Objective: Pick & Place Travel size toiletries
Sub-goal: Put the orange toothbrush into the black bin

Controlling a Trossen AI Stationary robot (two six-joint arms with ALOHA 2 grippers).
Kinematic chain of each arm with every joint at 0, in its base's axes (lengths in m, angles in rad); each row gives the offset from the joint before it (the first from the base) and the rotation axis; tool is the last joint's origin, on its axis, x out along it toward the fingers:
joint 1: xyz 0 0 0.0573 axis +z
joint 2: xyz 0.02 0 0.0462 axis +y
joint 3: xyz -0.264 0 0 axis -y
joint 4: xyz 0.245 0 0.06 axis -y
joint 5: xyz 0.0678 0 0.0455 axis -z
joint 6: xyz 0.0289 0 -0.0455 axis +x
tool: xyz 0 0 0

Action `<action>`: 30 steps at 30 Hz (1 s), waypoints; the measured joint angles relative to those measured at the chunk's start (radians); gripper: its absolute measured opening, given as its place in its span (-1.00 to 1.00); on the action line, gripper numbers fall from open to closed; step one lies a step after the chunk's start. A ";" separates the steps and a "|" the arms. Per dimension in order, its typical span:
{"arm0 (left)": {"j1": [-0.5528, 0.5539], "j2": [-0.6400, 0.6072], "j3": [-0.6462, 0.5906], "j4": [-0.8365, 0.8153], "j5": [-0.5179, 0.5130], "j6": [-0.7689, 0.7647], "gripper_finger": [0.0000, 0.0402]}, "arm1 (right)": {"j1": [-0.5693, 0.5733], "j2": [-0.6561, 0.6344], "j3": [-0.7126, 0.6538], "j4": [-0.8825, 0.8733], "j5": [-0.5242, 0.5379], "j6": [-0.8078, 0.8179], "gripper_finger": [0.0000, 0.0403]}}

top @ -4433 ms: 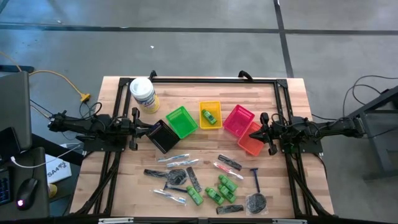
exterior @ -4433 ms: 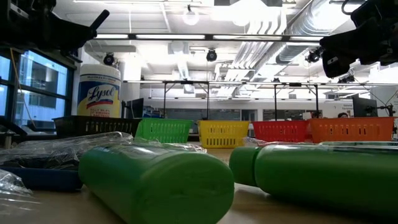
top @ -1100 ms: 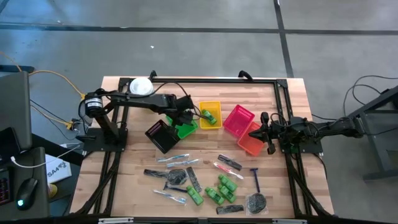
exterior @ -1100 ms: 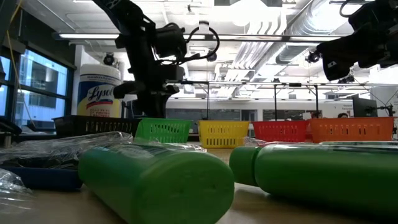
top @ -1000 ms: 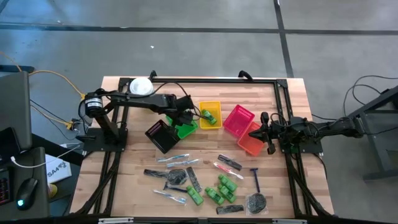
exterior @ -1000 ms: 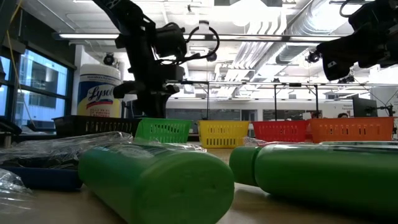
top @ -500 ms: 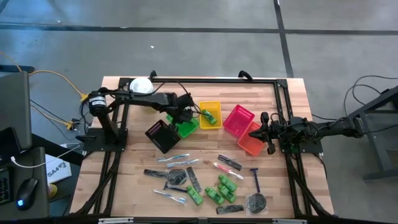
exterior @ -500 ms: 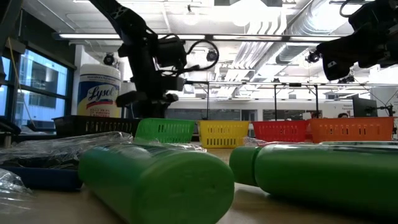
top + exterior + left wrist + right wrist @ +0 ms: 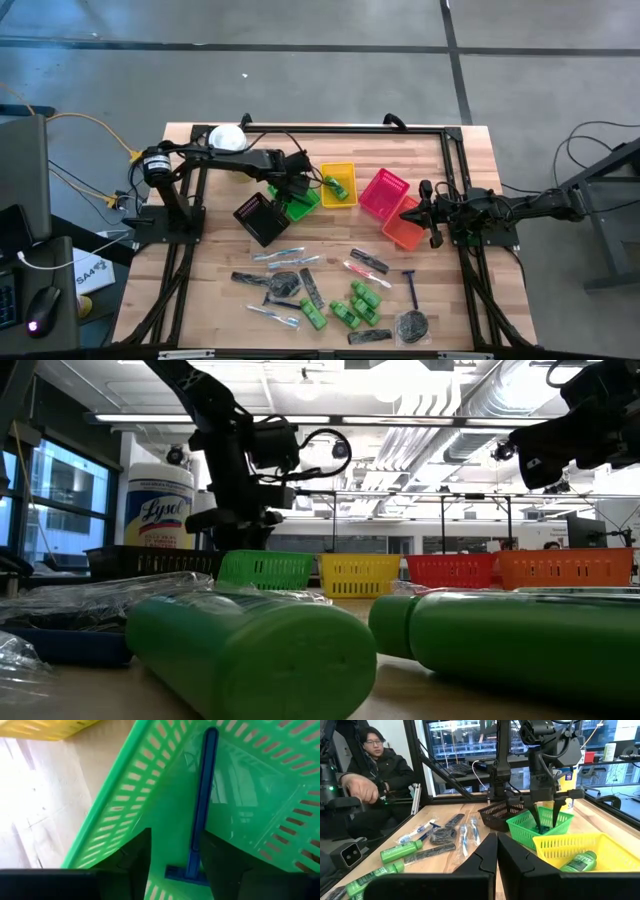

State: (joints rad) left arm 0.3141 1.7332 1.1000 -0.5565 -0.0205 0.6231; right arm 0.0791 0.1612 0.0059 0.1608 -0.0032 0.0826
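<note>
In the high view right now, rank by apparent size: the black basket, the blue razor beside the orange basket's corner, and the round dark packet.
1. Black basket, clearly largest.
2. and 3. Blue razor and round dark packet: too alike to rank; the razor is longer but thin, the packet rounder.

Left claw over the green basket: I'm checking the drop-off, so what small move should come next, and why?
Probably lift the left claw straight up out of the green basket. Its jaws stand apart, and the blue razor lies on the basket floor between them, seemingly let go, so backing out clears the way for the next item.
</note>
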 joint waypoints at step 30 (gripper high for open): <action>-0.258 -0.764 0.041 -0.230 0.006 -0.342 -0.95 | 0.000 0.000 0.000 0.003 -0.006 -0.004 -0.99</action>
State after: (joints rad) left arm 0.0559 0.9691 1.1412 -0.7869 -0.0144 0.2815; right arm 0.0791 0.1608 0.0059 0.1637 -0.0093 0.0784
